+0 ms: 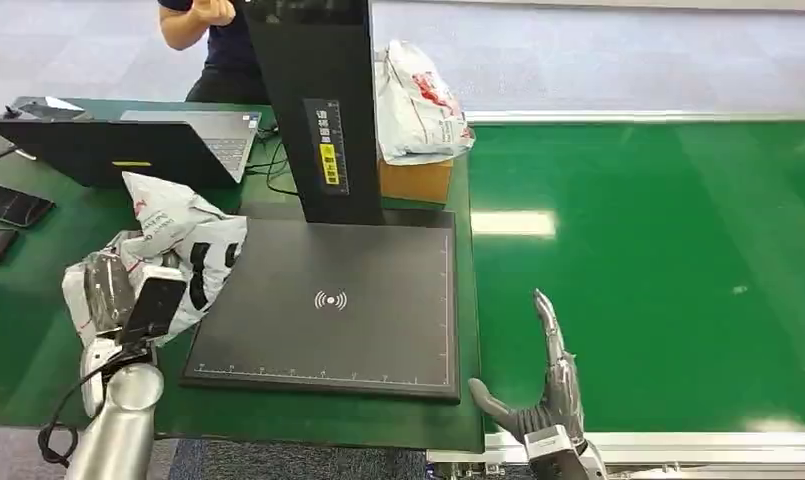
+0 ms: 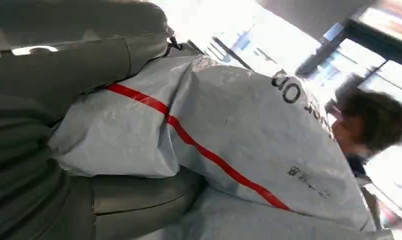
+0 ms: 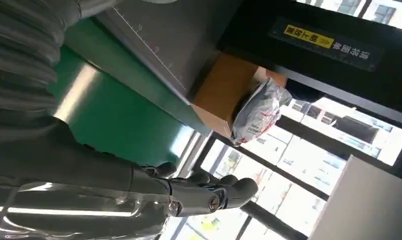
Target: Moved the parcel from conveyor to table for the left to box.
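On the green desk (image 1: pixel 38 330), left of the black scanner pad (image 1: pixel 328 300), the left robot hand (image 1: pixel 128 305) grips the crumpled white plastic parcel (image 1: pixel 178 245); the right robot hand (image 1: pixel 550 385), fingers spread and empty, hovers over the green conveyor (image 1: pixel 658 270), well apart.

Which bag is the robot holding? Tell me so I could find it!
Find the big black scanner pad on the green table. At its left edge lies a crumpled white parcel with red and black print, gripped by the robot's left hand. The other white bag sits on a cardboard box, untouched.
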`<action>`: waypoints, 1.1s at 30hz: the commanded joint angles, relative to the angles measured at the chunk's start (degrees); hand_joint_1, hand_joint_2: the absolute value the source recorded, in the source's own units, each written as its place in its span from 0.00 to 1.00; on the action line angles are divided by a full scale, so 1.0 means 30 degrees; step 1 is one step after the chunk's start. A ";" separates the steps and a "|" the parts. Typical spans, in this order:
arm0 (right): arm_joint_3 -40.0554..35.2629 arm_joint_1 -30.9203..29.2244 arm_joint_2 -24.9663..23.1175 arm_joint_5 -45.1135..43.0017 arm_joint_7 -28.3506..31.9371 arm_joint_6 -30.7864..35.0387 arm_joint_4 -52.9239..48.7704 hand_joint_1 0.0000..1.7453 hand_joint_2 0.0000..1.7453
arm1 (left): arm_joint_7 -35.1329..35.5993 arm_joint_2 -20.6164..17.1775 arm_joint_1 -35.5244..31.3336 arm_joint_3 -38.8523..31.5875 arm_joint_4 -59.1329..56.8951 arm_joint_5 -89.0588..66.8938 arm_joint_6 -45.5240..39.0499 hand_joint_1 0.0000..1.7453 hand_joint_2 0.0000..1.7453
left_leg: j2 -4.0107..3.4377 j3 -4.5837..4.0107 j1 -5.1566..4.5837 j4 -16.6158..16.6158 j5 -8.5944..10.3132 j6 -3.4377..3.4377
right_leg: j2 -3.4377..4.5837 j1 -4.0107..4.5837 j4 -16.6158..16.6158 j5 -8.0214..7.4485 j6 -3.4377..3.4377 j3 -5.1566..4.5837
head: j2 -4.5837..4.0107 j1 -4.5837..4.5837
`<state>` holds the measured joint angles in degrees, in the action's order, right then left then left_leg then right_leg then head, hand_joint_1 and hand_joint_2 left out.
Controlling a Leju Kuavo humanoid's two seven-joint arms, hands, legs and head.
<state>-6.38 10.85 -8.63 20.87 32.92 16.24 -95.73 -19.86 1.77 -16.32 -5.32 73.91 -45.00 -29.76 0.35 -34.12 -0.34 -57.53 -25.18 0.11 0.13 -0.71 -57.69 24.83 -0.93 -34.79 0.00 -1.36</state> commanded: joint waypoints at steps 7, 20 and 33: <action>-0.2361 -0.2568 0.0295 -0.0356 0.0003 0.0671 0.3999 0.00 1.00 | 0.1643 -0.1215 -0.7051 -0.7685 -1.2946 -0.4316 -0.3412 0.00 1.00 | 0.0027 0.0049 0.0034 0.0029 0.0062 -0.0043 | -0.0063 0.0041 0.0037 -0.0041 0.0050 0.0050 | 0.0000 -0.0022; -0.3325 -0.5348 0.0771 -0.0991 0.0808 0.0958 0.7836 0.00 1.00 | -0.6586 0.3081 -0.1768 -0.1094 -0.7201 0.7984 0.0496 0.00 1.00 | 0.0029 0.0083 -0.0008 0.0072 0.0055 -0.0026 | -0.0054 -0.0004 0.0101 -0.0054 0.0019 0.0097 | 0.0000 -0.0007; -0.3382 -0.5405 0.0900 -0.1125 0.0918 0.1114 0.7797 0.00 1.00 | -0.5931 0.2437 -0.1098 0.0945 -0.5979 0.9242 0.0192 0.00 1.00 | 0.0021 -0.0011 0.0004 0.0005 0.0036 -0.0028 | -0.0042 0.0013 0.0030 -0.0044 0.0022 -0.0006 | 0.0000 -0.0015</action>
<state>-15.21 -3.69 -8.00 17.79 35.56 19.52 -76.44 -38.16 9.53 -20.01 -6.23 54.11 -17.73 -29.16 0.42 -34.26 -0.38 -57.57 -25.09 0.11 0.04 -0.73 -57.67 24.71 -0.92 -34.94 0.00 -1.40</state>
